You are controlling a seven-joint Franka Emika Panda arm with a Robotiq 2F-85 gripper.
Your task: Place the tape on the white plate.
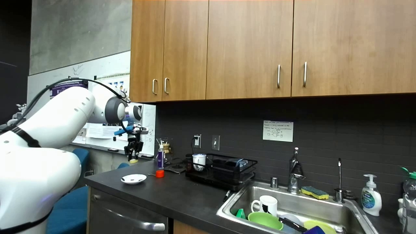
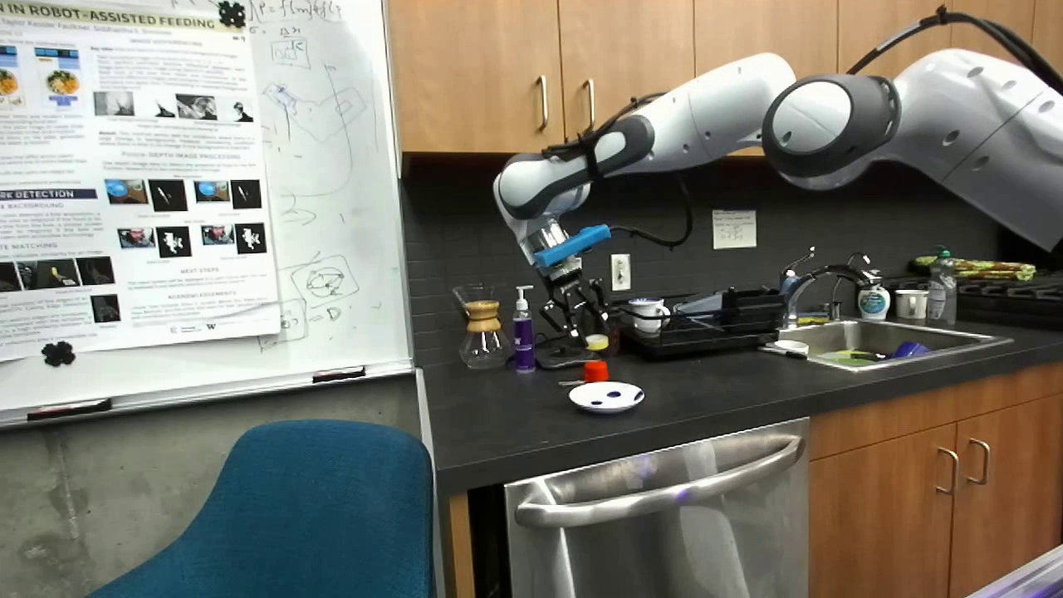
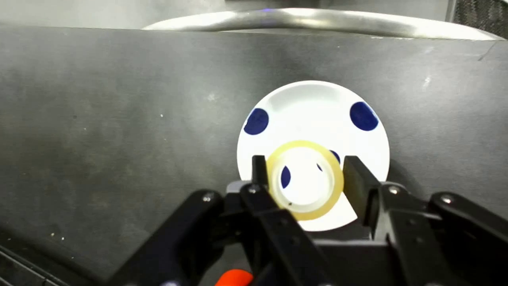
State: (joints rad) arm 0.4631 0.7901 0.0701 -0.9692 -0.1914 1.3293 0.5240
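The tape is a small pale yellow ring. It shows in the wrist view (image 3: 310, 215) and in both exterior views (image 1: 133, 161) (image 2: 596, 342). My gripper (image 3: 304, 171) has a finger on each side of the tape and is shut on it. In the exterior views the gripper (image 1: 133, 155) (image 2: 585, 336) points down and holds the tape in the air above the counter. The white plate (image 3: 309, 99) has dark blue spots and lies flat below the tape. It also shows in both exterior views (image 1: 133, 179) (image 2: 606, 398), with nothing on it.
A red item (image 1: 160, 174) (image 2: 595, 371) stands beside the plate. A purple bottle (image 1: 160, 157) and a glass carafe (image 2: 484, 336) are behind. A black dish rack (image 1: 221, 172) and a sink (image 1: 234, 203) are farther along the dark counter (image 2: 498, 423).
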